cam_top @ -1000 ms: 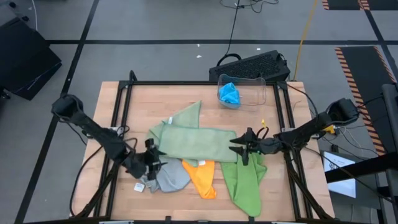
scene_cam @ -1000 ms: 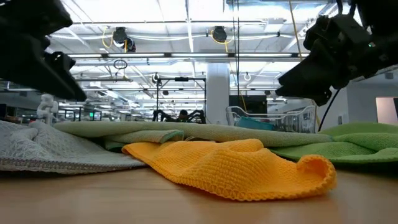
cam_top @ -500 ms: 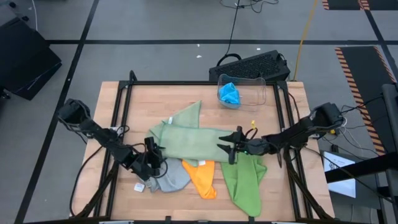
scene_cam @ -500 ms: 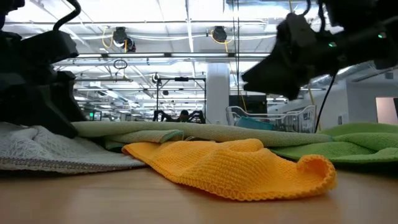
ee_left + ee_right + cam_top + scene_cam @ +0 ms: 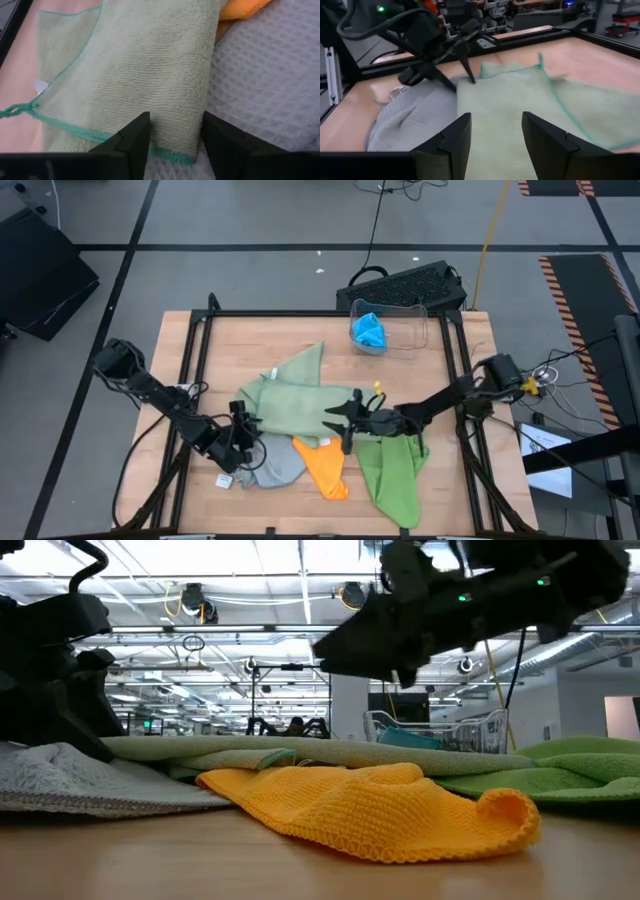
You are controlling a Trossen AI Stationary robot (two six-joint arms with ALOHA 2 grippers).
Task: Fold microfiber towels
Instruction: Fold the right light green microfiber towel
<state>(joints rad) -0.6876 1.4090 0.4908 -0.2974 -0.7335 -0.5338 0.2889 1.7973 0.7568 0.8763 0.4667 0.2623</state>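
Observation:
A sage green towel (image 5: 300, 405) lies spread over the middle of the table. Its near left corner rests on a grey towel (image 5: 275, 465). An orange towel (image 5: 325, 465) and a lime green towel (image 5: 395, 475) lie bunched at the near side. My left gripper (image 5: 175, 150) is open and slants down, with the sage towel's hemmed edge (image 5: 170, 152) between its fingers. My right gripper (image 5: 338, 420) is open and hovers level over the sage towel's middle, clear of it, as the low view shows (image 5: 335, 645). My left gripper comes slanting down from the table's left, one finger on each side of the sage towel's hemmed edge where it lies on the grey towel. Whether the fingertips touch the cloth, I cannot tell.
A clear bin (image 5: 400, 330) at the far edge holds a bright blue towel (image 5: 370, 330). Black frame rails (image 5: 190, 370) run along the table's sides. A small white tag (image 5: 224, 479) lies on bare wood near the left front.
My right gripper has swept toward the table's left edge, from the lime green towel's far end to above the sage towel's middle, staying high. My left gripper has sunk and tipped down onto the sage towel's near left corner.

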